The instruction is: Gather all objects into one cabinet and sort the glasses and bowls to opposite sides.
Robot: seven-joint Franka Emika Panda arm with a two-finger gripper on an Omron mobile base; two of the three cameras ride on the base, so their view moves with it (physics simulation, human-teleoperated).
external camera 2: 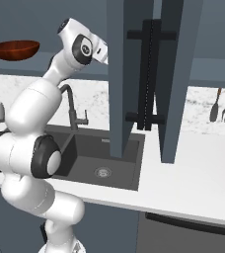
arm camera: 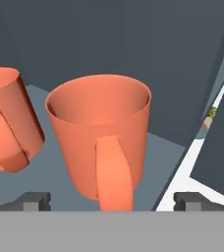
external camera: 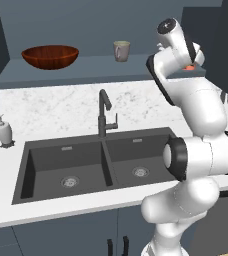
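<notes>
Two bright orange mugs stand on the cabinet's slate-blue shelf floor (arm camera: 50, 93) in the hand view. The centre mug (arm camera: 101, 128) turns its handle toward me, and the second mug (arm camera: 3, 115) stands at its left. My gripper (arm camera: 111, 202) is open, its fingertips (arm camera: 35, 199) set wide on either side of the centre mug's handle without touching it. In the left base view a sliver of orange mug (external camera: 188, 67) shows under my hand at the shelf's right end. The reddish-brown bowl (external camera: 50, 56) sits at the shelf's left and the grey-beige mug (external camera: 121, 50) near its middle.
An open cabinet door (external camera 2: 122, 74) with a long black bar handle (external camera 2: 149, 74) hangs beside my hand. Below are a double sink (external camera: 86, 167), a black faucet (external camera: 104, 112) and a white soap dispenser (external camera: 4, 132). Utensils (external camera 2: 220, 104) hang on the back wall, at the right.
</notes>
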